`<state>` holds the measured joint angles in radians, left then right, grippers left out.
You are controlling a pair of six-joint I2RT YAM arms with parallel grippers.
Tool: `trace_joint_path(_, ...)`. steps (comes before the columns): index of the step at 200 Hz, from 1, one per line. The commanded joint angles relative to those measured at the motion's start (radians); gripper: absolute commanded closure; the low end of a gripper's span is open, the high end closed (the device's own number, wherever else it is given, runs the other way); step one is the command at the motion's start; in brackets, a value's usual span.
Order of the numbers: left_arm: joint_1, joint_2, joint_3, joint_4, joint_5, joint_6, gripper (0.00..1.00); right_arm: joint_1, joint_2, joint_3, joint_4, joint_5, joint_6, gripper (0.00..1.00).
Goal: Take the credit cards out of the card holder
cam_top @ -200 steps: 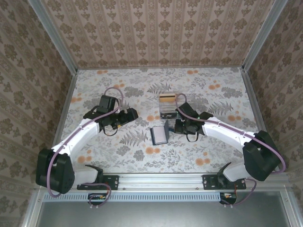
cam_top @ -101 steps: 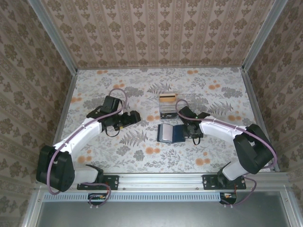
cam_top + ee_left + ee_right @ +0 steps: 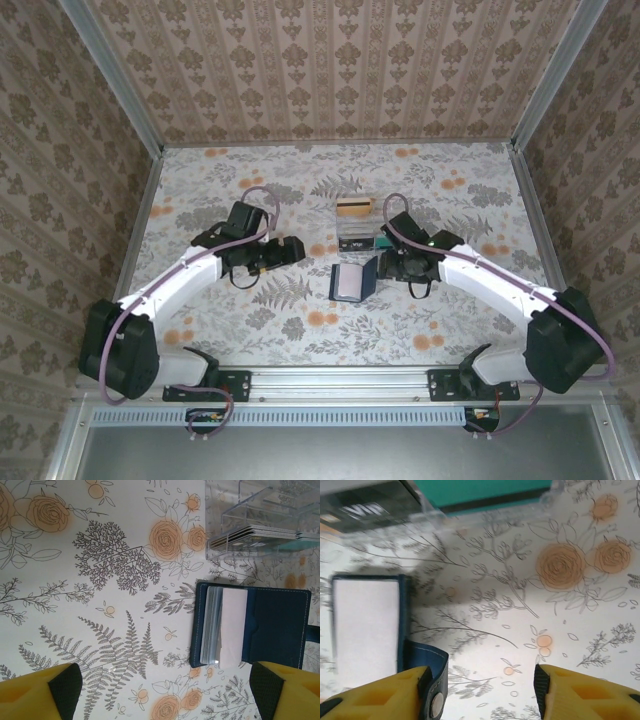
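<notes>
The navy card holder (image 3: 350, 282) shows pale cards (image 3: 220, 625), its right half now tipped up from flat, while the left tool (image 3: 165, 680) and right tool (image 3: 480, 680) both gape, released.

Bright even light, soft shadows, right wrist view partly blurred

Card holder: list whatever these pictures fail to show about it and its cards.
- Card count in the card holder: left wrist view, pocketed edges overlap, too thin to count.
- Its strap: left wrist view, cut off by the right edge.
- Any print on the white card: right wrist view, blurred.
- Its pockets: top external view, too small.
</notes>
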<state>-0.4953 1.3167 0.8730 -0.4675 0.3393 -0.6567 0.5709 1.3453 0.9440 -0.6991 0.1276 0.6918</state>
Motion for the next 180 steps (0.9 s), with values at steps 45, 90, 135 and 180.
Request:
trace_joint_path(45, -0.019, 0.024, 0.039, 0.003, 0.001, 0.028, 0.1, 0.044, 0.169, 0.132, 0.077, -0.156, 0.016, 0.3)
trace_joint_path(90, -0.02, 0.019, 0.034, -0.004, 0.0, 0.03, 0.11, 0.049, 0.237, 0.146, 0.026, -0.108, 0.01, 0.56)
trace_joint_path(135, -0.023, 0.033, 0.028, 0.007, 0.005, 0.023, 0.15, 0.047, 0.227, 0.059, 0.093, -0.14, -0.025, 0.88)
trace_joint_path(180, -0.023, 0.042, 0.034, -0.013, -0.003, 0.032, 0.18, 0.047, 0.233, -0.016, 0.323, -0.282, 0.012, 1.0)
